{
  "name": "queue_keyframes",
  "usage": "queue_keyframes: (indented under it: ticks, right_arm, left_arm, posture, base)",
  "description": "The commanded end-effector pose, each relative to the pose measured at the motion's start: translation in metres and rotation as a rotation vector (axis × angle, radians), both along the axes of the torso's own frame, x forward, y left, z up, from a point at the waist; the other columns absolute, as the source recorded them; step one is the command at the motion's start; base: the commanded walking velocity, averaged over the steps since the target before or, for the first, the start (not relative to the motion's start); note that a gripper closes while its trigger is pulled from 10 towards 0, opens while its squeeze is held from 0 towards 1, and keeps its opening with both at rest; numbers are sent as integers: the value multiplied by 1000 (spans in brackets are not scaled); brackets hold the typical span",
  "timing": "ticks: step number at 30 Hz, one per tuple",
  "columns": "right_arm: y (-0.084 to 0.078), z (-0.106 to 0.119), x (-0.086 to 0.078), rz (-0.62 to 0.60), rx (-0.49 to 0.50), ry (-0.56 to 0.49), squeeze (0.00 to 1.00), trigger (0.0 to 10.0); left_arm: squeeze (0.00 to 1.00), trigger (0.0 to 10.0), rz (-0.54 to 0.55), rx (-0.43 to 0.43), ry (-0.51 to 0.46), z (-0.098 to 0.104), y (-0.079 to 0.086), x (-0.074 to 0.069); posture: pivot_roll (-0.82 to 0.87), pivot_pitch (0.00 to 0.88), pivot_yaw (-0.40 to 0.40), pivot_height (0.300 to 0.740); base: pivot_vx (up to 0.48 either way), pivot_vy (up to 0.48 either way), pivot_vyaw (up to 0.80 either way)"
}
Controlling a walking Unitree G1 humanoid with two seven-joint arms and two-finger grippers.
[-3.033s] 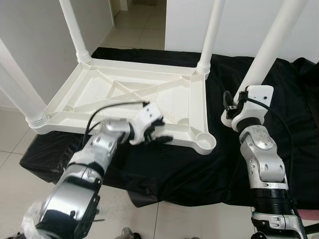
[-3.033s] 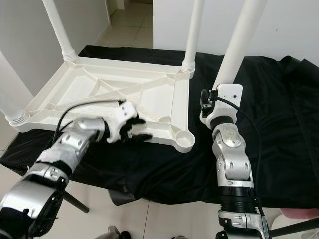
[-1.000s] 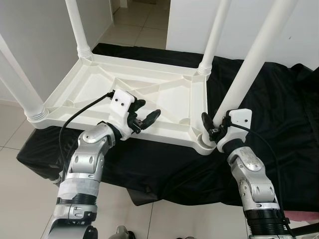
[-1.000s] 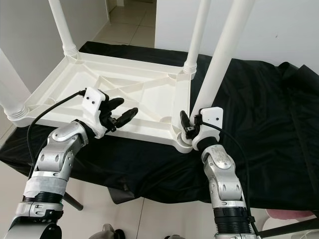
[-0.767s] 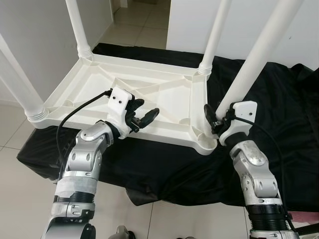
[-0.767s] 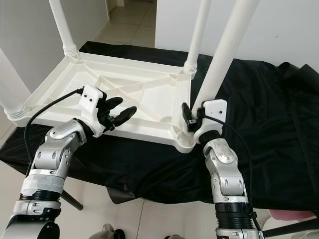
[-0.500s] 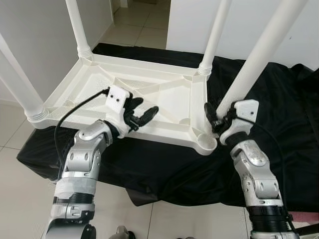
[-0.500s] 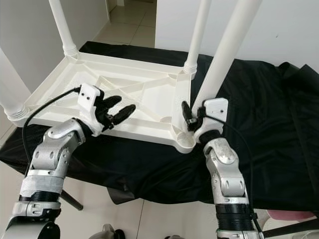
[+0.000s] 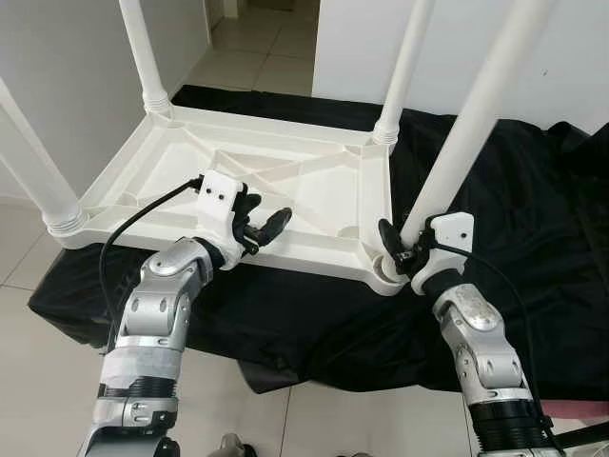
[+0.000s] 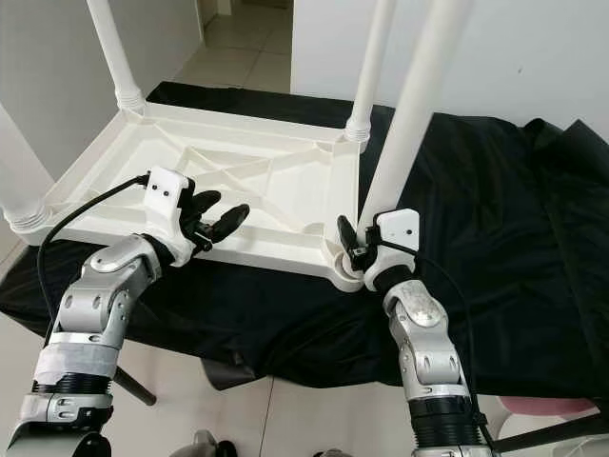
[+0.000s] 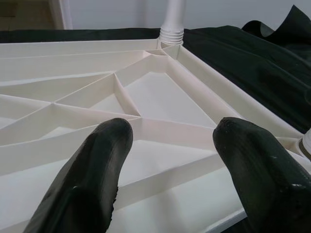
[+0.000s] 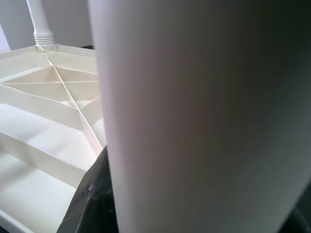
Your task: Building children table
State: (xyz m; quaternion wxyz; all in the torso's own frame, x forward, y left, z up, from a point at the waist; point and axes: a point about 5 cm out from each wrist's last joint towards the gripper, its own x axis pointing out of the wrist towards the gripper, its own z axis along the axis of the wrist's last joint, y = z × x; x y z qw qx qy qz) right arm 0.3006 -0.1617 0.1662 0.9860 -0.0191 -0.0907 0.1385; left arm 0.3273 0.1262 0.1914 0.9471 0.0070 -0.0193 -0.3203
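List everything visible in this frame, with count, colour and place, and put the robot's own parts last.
Tabletop: one, white, upside down on the black cloth, ribbed underside up.
Fitted legs: three, white, standing up from three corners.
Fourth leg: one, white, tilted, lower end at the near right corner socket.
Black cloth: one, black, spread under the tabletop.
Floor: pale tiles, around the cloth.
Left claw: one, black fingers, open over the tabletop's near rim.
Right claw: one, black fingers, shut on the fourth leg's lower end.
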Motion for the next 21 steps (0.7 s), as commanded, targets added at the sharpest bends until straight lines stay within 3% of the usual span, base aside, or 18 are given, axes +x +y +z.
queue_keyframes:
  ticks: [1, 5, 10, 14, 21]
  right_arm:
    - [2, 14, 1, 8, 20, -42, 0, 10000]
    - [2, 21, 2, 14, 20, -71, 0, 10000]
    - [2, 12, 3, 16, 6, -58, 0, 10000]
    - [4, 10, 4, 27, 11, -53, 0, 10000]
    - [5, 2, 7, 44, 42, -33, 0, 10000]
  left_arm:
    - [0, 10000, -3, -4, -10, 6, 0, 1]
    - [0, 10000, -26, 2, -47, 8, -1, -2]
    - [0, 10000, -98, -20, -27, 3, -10, -9]
    - [0, 10000, -187, 18, -50, -2, -25, -24]
    - [0, 10000, -310, 18, -40, -4, -37, -37]
  posture:
    - [-16, 89, -12, 740]
    - [-16, 89, -12, 740]
    - [-11, 84, -13, 740]
    - [-4, 82, -18, 740]
    - [0, 80, -22, 740]
  base:
    - [0, 0, 0]
    - [0, 0, 0]
    - [0, 0, 0]
    - [0, 0, 0]
    - [0, 0, 0]
